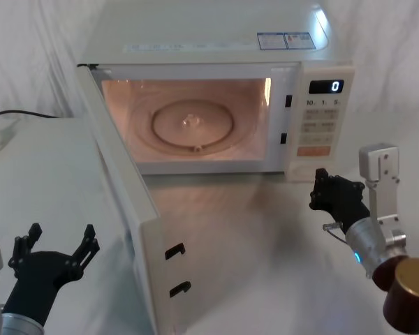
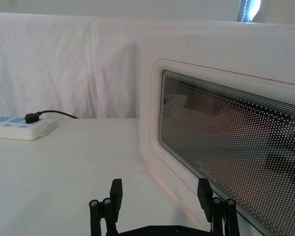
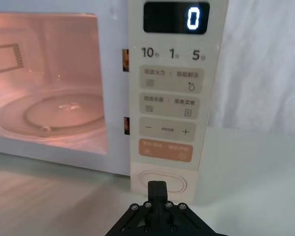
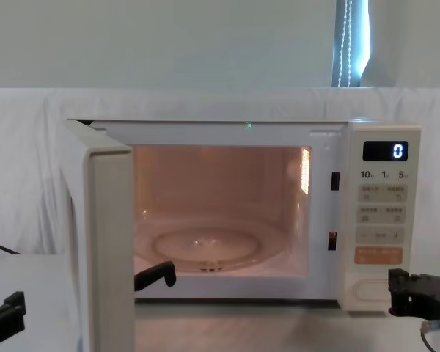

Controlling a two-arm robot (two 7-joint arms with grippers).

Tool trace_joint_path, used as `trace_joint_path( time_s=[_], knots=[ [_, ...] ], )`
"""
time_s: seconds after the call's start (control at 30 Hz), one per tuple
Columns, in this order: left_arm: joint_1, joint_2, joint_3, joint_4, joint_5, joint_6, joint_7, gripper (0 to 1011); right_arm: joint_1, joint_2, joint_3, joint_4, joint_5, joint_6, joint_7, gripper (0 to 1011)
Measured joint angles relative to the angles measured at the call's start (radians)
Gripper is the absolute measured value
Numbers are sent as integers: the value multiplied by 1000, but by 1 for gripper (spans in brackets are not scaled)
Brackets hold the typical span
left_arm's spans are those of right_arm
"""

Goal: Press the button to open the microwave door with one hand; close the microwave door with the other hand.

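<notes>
The left gripper (image 1: pixel 54 246) is seen low at the left, its black fingers (image 2: pixel 116 192) spread wide and empty, pointed forward over the white table (image 1: pixel 49 181). Just to its right, apart from it, stands the microwave door (image 1: pixel 122 188), swung fully open on its left hinge: its long axis runs from the oven toward the robot, its free edge nearest the robot, and its dotted window (image 2: pixel 236 147) faces the left gripper. A white power strip (image 2: pixel 19 127) with a black plug lies well away to the far left of this gripper. Beyond the door, the microwave (image 1: pixel 216 42) faces the robot, its cavity lit and its glass turntable (image 1: pixel 193 124) lying flat. On the control panel at the oven's right, the display (image 3: pixel 176 17) reads "0", and the button (image 3: pixel 163 181), wide and horizontal, sits at the bottom below the orange key (image 3: pixel 164 150). The right gripper (image 1: pixel 318 188) is held just in front of the button, apart from it, fingers pressed together and aimed at the panel, its silver wrist angled back toward the lower right.
</notes>
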Motion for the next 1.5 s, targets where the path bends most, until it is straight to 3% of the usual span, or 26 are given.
trace_joint_path(
  time_s=[0.2,0.87,1.03,1.5],
  knots=[
    [0,0,0,0,0,0,0,1001,-67,-6,-8,-73,-19,-30,-19,0],
    [0,0,0,0,0,0,0,1001,-190,-24,-11,-166,-36,-92,-31,0],
    [0,0,0,0,0,0,0,1001,-197,-25,-9,-157,-34,-114,-24,0],
    [0,0,0,0,0,0,0,1001,-196,-24,-9,-159,-32,-110,-23,0]
  ],
)
